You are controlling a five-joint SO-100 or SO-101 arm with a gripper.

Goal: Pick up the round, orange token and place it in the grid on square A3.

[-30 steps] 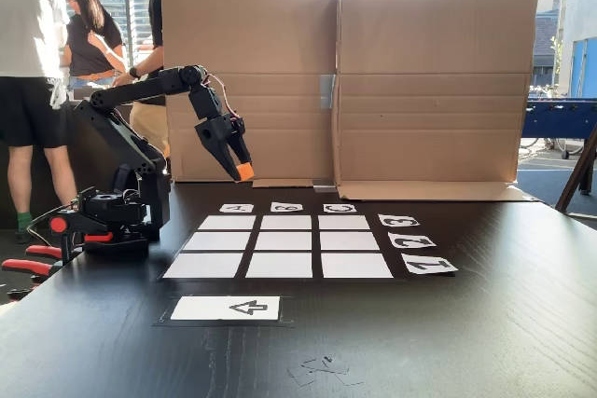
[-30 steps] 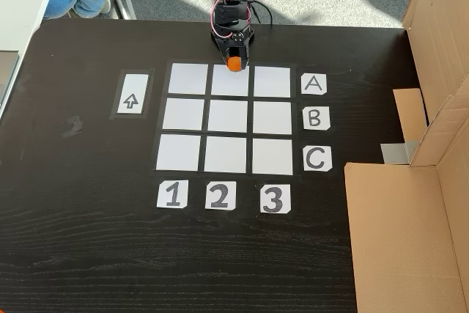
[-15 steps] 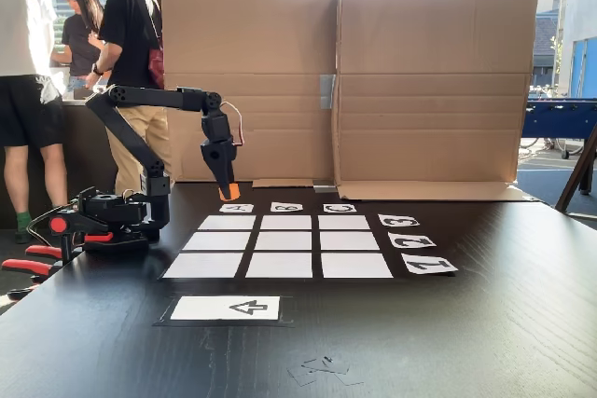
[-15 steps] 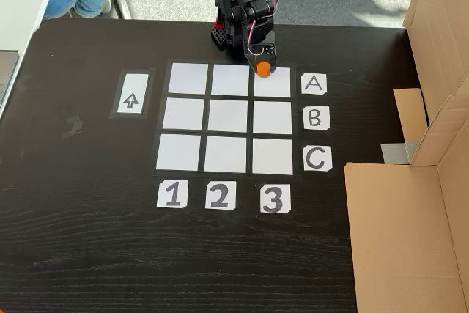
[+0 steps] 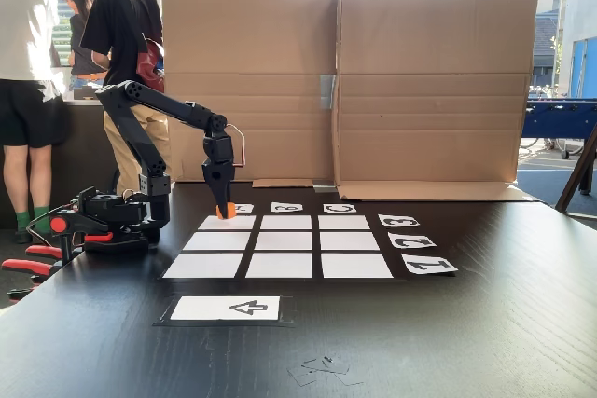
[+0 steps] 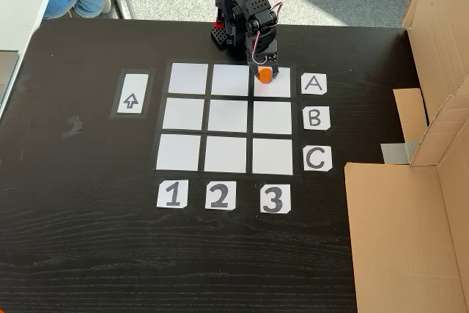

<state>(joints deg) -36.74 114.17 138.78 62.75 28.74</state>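
Dark wood-grain table [image 6: 88, 254] fills my feeds, with a tall folded cardboard screen [image 5: 429, 90] standing along its far edge in the low fixed view and people standing behind it on the left. From my station I see the grid [image 6: 228, 119] lying flat in the middle of the table, nine white cells with black gaps, letter cards A, B, C along its right side and number cards 1, 2, 3 along its near side in the high fixed view. A separate white arrow card [image 6: 131, 94] lies just left of the grid there.

My arm [image 5: 154, 128] reaches out from its base at the left in the low view, gripper pointing straight down. The gripper [image 6: 264, 77] is clamped on the token [image 6: 264, 75], which sits over square A3 [image 6: 272, 87], the far right corner cell beside the A card [image 6: 314, 83]. In the low view the token [image 5: 226, 211] is right at the paper's level; I cannot tell whether it touches the cell.
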